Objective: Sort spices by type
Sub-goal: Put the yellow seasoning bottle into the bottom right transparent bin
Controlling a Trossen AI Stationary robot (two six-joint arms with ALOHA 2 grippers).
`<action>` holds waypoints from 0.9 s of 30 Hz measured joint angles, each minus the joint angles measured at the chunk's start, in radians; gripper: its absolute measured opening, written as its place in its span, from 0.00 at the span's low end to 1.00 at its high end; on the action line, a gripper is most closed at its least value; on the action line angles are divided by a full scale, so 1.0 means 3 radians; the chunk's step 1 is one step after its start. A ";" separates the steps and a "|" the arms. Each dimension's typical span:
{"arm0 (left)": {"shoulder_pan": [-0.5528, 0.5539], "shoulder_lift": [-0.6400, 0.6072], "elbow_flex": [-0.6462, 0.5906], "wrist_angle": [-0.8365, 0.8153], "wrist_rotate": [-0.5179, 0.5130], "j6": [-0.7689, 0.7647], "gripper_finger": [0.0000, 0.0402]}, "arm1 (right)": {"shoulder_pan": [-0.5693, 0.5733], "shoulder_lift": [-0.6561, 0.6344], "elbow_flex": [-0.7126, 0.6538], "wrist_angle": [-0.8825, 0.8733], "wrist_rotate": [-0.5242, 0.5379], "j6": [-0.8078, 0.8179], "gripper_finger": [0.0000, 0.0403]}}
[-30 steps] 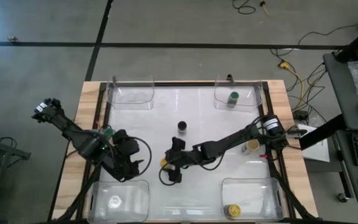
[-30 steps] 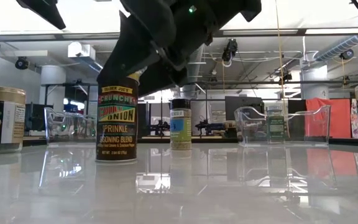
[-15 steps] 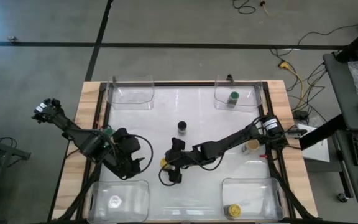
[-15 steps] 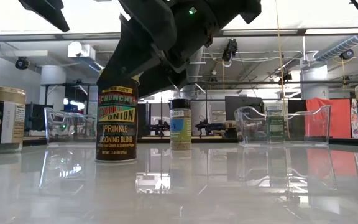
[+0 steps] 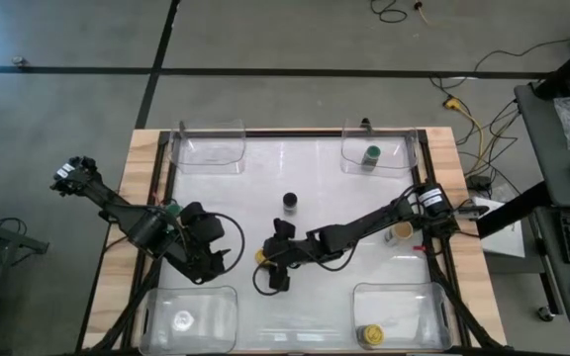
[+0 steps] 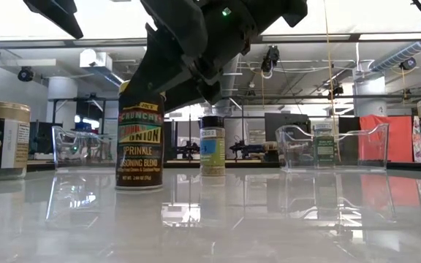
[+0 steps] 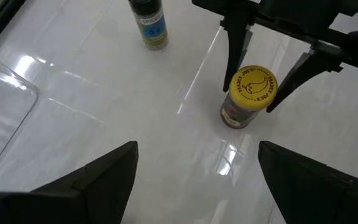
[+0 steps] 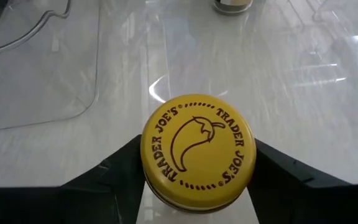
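Yellow-lidded jar (image 8: 197,148) with dark label, apparently upright between right tool (image 7: 267,74) fingers.

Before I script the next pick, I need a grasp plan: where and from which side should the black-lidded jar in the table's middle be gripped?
Grip the black-lidded jar across its cylindrical body just under the lid, coming from above. It stands upright and alone on the white table, with free space all around, so either side suits the fingers. The right gripper is busy around the yellow-lidded jar; the left gripper is free.

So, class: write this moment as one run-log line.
right gripper: closing on yellow-lidded jar mid-table | left gripper: open, waiting nearby | black-lidded jar: unsorted
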 joint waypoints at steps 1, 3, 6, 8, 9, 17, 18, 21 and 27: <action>0.0000 0.0000 0.0000 0.0001 -0.0001 -0.0003 0.79 | 0.0000 -0.0017 0.0010 -0.0021 -0.0001 -0.0013 0.55; 0.0000 0.0000 0.0000 0.0001 0.0000 -0.0020 0.79 | 0.0000 -0.0058 0.0043 -0.0040 0.0001 -0.0034 0.57; 0.0000 0.0000 0.0002 0.0002 0.0006 -0.0088 0.79 | 0.0009 -0.0181 0.0143 -0.0199 0.0001 -0.0042 0.58; 0.0000 0.0000 0.0016 0.0006 0.0008 -0.0150 0.79 | 0.0036 -0.0299 0.0203 -0.0329 0.0006 -0.0102 0.57; 0.0000 0.0000 0.0022 0.0006 0.0008 -0.0174 0.79 | 0.0056 -0.0369 0.0217 -0.0407 0.0009 -0.0160 0.55; 0.0003 0.0000 0.0023 0.0017 -0.0070 -0.0561 0.79 | 0.0320 -0.1092 0.0229 -0.1122 0.0014 -0.0383 0.54; 0.0004 0.0000 0.0023 0.0020 -0.0106 -0.0625 0.79 | 0.0363 -0.1160 0.0229 -0.1198 0.0033 -0.0388 0.55; 0.0015 0.0000 0.0023 0.0127 -0.0256 -0.0795 0.79 | 0.0507 -0.1368 0.0224 -0.1406 0.0059 -0.0386 0.55; 0.0088 0.0000 0.0102 0.0848 -0.0443 -0.0753 0.79 | 0.0884 -0.1674 0.0222 -0.1778 0.0228 -0.0211 0.55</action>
